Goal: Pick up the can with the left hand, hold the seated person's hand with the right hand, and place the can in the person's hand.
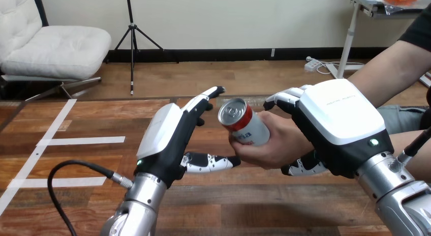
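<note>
A red-and-white can point(244, 121) with a silver top lies tilted in the person's hand point(277, 142), whose fingers wrap round its lower part. My right hand point(338, 119) sits on the back of that hand and wrist. Its fingers point(284, 97) curl over the top and its thumb point(305, 167) comes up from beneath. My left hand point(170, 139) stands just left of the can, open, with fingers straight and pointing away from me. Its thumb point(213, 162) reaches toward the person's fingers. A narrow gap shows between my left fingers and the can.
The wooden table point(76, 205) spreads below both arms, with white tape lines point(81, 141) at its left. A black cable point(76, 167) loops beside my left forearm. The person's forearm point(386, 68) comes in from the upper right.
</note>
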Controlling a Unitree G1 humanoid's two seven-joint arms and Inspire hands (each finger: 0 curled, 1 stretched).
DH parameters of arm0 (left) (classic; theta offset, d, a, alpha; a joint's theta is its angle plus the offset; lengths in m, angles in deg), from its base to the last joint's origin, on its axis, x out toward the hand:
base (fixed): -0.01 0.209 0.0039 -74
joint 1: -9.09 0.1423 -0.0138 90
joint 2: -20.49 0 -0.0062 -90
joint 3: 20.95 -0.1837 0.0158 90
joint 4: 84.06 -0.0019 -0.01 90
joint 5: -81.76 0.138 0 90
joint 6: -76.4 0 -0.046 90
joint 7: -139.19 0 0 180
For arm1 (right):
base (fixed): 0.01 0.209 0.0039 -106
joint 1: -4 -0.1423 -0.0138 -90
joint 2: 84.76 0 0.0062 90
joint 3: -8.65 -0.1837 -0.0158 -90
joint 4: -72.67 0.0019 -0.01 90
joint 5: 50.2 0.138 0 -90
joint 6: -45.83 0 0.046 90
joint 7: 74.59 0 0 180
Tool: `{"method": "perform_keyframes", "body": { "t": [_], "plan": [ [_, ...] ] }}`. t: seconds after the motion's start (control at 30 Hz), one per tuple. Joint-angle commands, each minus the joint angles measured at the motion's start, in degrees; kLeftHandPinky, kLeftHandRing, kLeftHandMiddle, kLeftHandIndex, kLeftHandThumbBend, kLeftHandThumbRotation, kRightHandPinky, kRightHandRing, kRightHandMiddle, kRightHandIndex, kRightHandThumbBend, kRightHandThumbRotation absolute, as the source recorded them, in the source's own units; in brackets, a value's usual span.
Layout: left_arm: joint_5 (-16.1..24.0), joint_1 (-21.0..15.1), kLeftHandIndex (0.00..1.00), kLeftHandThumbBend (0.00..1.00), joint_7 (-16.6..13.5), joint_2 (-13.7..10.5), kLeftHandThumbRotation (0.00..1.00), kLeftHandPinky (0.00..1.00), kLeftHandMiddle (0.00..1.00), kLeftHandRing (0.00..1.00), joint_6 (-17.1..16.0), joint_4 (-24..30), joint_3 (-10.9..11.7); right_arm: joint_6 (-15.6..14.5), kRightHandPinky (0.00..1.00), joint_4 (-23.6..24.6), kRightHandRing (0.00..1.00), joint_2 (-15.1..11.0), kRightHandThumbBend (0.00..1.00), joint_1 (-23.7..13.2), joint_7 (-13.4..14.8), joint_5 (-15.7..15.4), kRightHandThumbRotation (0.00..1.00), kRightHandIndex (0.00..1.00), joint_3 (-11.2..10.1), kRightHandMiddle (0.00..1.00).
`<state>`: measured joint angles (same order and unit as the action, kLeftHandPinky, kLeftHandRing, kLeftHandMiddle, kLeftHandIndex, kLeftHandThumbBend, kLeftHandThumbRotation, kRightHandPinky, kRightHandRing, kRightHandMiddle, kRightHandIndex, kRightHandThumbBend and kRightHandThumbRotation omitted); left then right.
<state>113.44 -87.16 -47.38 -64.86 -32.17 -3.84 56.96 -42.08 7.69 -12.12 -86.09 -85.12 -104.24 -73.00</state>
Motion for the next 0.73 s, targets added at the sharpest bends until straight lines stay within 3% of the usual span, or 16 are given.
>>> {"method": "perform_keyframes", "body": {
  "t": [0.0,0.23,0.37,0.5,0.7],
  "plan": [
    [-0.9,-0.7,0.93,0.82,-1.0,-0.9,0.17,0.74,0.93,0.9,-0.5,2.0,1.2,0.3,0.65,3.0,0.75,1.4,0.9,-1.1,1.6,1.2,0.0,0.74,-2.1,0.77],
    [-2.1,0.7,0.92,0.84,-3.4,0.0,0.2,0.76,0.92,0.88,-2.7,1.7,1.7,1.3,0.64,3.2,0.74,1.9,0.89,-0.3,2.9,2.0,0.0,0.73,-2.3,0.77],
    [-6.2,2.0,0.89,0.85,-4.5,1.4,0.16,0.75,0.9,0.86,-6.2,1.1,2.5,1.3,0.64,3.6,0.74,3.0,0.89,0.3,4.1,2.3,0.0,0.73,-2.4,0.76],
    [-10.0,3.0,0.85,0.81,-5.7,3.2,0.12,0.73,0.86,0.82,-8.7,0.7,3.3,1.5,0.63,3.7,0.73,4.4,0.91,0.8,5.8,3.0,0.0,0.71,-2.6,0.75],
    [-11.7,4.4,0.81,0.73,-8.6,5.1,0.09,0.69,0.82,0.78,-11.6,-0.2,4.0,2.0,0.62,3.4,0.72,6.1,0.93,1.9,8.4,3.3,0.0,0.7,-2.3,0.74]
  ]
}}
